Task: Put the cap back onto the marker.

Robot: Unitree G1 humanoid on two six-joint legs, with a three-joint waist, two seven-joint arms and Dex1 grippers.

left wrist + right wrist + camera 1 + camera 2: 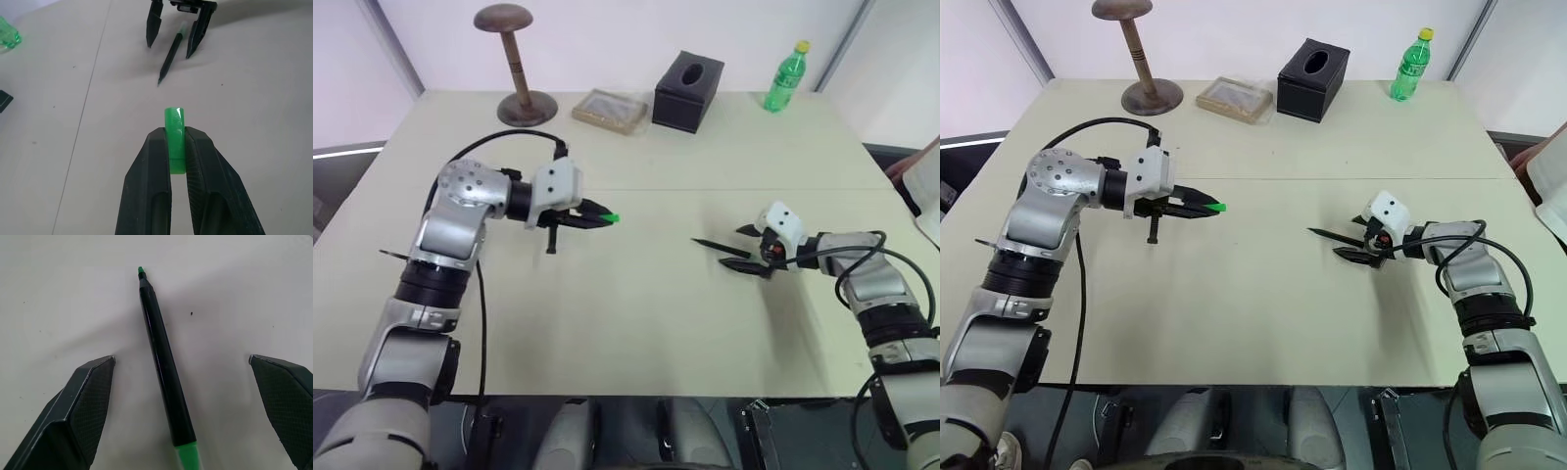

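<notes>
Cap [174, 117], bright green, sits pinched between the two black fingers of my left gripper [176, 133], its end poking out past the fingertips. That gripper hovers over the left half of the pale table [636, 333] and points across toward my right arm.

My right gripper [182, 360] is low over the right half of the table with its fingers spread wide. The black marker [164, 362] lies between them, touching neither finger, and appears to rest flat on the tabletop. Its small green tip [141, 270] is bare and points toward the left gripper. Cap and marker are well apart, with open tabletop between them.

I judge the task about half done: the cap is picked up and roughly facing the tip. What is left is to close on the marker, lift it, bring the two together in line and press the cap on.

Along the far edge stand a wooden hat stand [517, 69], a flat tray [609, 109], a black tissue box [687, 91] and a green bottle [784, 80], none in the way.
</notes>
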